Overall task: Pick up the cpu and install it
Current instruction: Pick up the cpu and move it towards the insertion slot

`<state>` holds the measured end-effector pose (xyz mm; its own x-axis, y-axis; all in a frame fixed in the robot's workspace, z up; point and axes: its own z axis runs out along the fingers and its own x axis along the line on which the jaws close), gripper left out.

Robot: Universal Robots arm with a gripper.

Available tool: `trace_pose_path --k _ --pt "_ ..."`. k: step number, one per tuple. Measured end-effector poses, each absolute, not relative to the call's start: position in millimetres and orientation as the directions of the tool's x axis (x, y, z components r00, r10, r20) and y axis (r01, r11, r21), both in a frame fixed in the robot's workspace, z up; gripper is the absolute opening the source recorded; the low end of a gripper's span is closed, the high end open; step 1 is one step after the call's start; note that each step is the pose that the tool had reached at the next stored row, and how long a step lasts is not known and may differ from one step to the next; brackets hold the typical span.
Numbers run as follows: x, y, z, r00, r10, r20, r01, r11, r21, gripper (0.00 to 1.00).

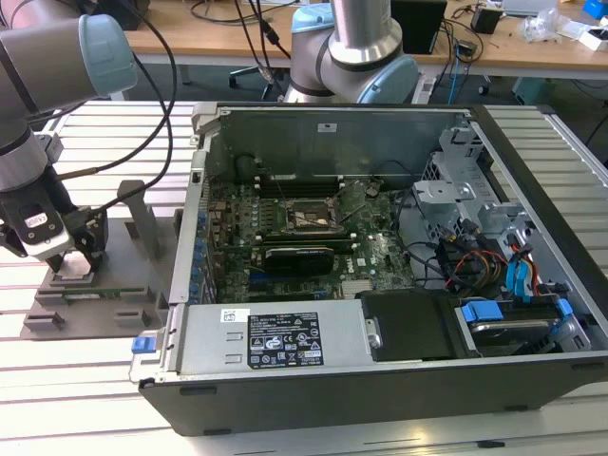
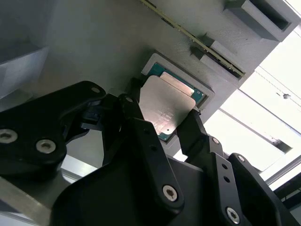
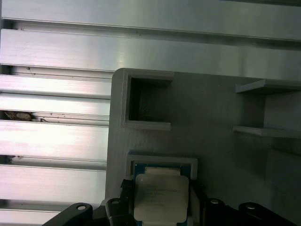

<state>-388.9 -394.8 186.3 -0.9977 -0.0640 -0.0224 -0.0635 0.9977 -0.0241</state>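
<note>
The cpu (image 2: 165,107), a small flat square chip with a silvery top and green edge, lies in a square recess of a grey holder block (image 1: 104,296) at the exterior view's left, outside the computer. My gripper (image 1: 74,258) is down on that block. In both wrist views its black fingers (image 2: 134,115) press against two opposite edges of the cpu (image 3: 161,197), so the gripper (image 2: 162,117) is shut on it. The chip sits level with its recess. The black socket frame (image 1: 309,220) lies on the motherboard inside the open case.
The open computer case (image 1: 380,380) takes up the middle, with a long black expansion card (image 1: 299,256), a power supply (image 1: 275,337), cables and drive bays at the exterior view's right. A second arm's base (image 1: 351,57) stands behind the case. The grey holder has upright walls (image 1: 142,223) and pockets (image 3: 143,103).
</note>
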Motion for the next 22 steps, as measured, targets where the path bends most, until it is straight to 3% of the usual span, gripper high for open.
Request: trace_pose_path --k 22 --pt "-388.9 -394.8 204.6 -0.998 -0.064 -0.023 -0.063 0.998 -0.024 0.55"
